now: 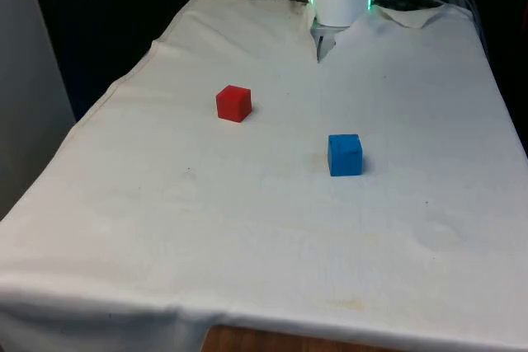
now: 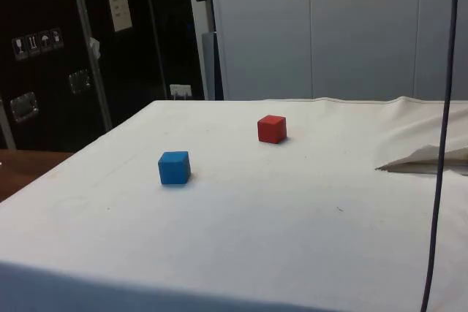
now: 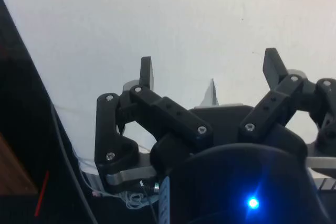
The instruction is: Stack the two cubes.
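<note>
We see a red cube (image 1: 233, 104) and a blue cube (image 1: 345, 155), both plain in colour, resting on the white cloth (image 1: 247, 228) that covers the table. Beside the red cube, the cloth is unpatterned apart from a few small dark specks. The gripper (image 3: 210, 72) above the cloth is black, with two black fingers (image 3: 146, 72).

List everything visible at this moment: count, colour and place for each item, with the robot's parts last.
red cube: 1, red, on the cloth, apart from the blue cube, towards the front view's left and farther back.
blue cube: 1, blue, on the cloth near the middle, standing alone.
cloth: 1, white, covering the table.
cabinets: dark, behind the table in the side view.
gripper: 1, black, above the cloth, jaws spread, holding nothing.
</note>
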Tool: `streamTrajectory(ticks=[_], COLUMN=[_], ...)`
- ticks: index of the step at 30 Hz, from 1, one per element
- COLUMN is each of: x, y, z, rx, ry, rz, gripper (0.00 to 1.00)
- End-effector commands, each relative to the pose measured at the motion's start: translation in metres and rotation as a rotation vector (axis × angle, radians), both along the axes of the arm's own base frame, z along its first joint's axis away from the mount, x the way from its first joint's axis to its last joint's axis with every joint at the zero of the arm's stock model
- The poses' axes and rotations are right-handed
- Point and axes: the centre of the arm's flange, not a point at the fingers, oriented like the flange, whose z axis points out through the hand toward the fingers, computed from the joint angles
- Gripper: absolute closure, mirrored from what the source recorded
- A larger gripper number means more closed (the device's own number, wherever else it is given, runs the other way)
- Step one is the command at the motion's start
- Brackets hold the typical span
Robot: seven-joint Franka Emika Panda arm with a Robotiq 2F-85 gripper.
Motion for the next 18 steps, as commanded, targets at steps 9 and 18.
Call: streamTrajectory(ticks=[9, 18], x=[-0.008, -0.012], y=[-0.001, -0.006], z=[-0.003, -0.011], rx=[-0.04, -0.069], ry=[-0.027, -0.053], rz=[0.002, 0.005], gripper=[0.0, 0.0])
